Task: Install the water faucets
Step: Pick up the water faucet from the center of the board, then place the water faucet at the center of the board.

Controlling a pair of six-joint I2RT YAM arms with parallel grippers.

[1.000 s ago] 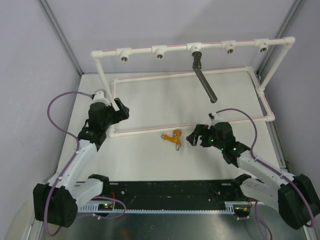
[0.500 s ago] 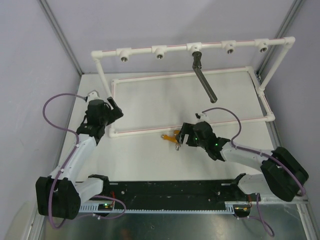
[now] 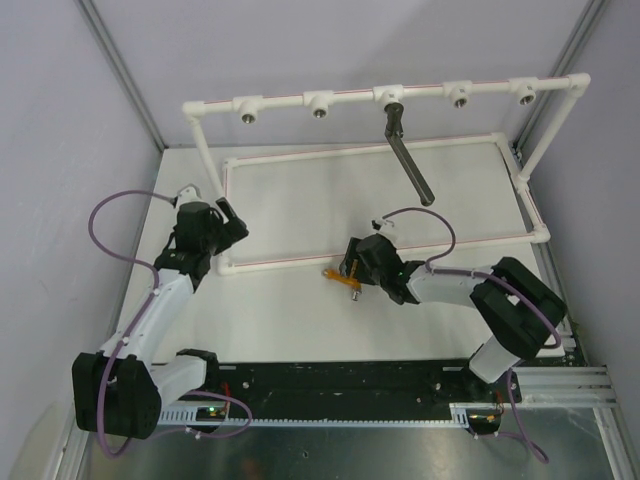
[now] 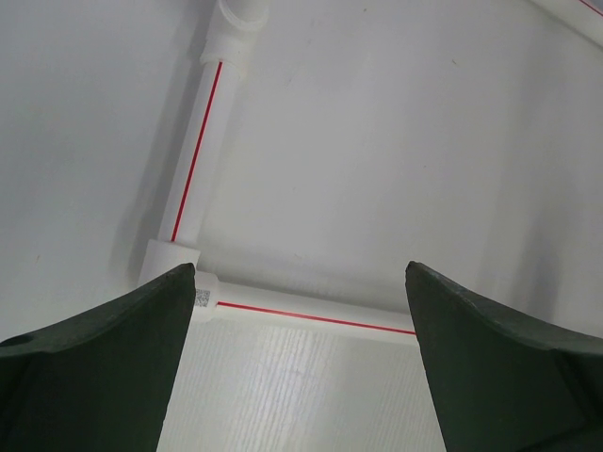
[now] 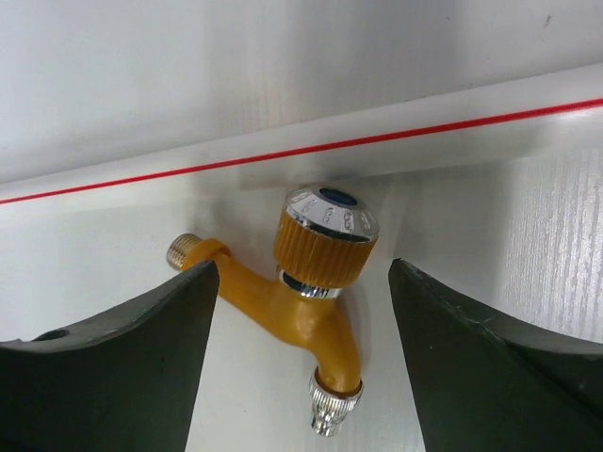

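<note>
Eyeing the orange-brass tap (image 5: 303, 315) on the worktop (image 5: 528, 245); looks light, stiff, slick; right pincer (image 5: 301, 270) spread either side, not touching; I'd pinch the body under the knob (image 5: 327, 231).

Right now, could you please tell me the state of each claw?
Left claw: open, empty, over the white pipe frame.
Right claw: open, straddling the orange-brass faucet, not gripping it.

The right claw (image 3: 352, 268) has swung left across the desk (image 3: 300, 330), from well to the right of the orange tap (image 5: 311, 301) to straddling it (jaws either side, not touching). The left claw (image 3: 232, 222) has shifted slightly left
</note>
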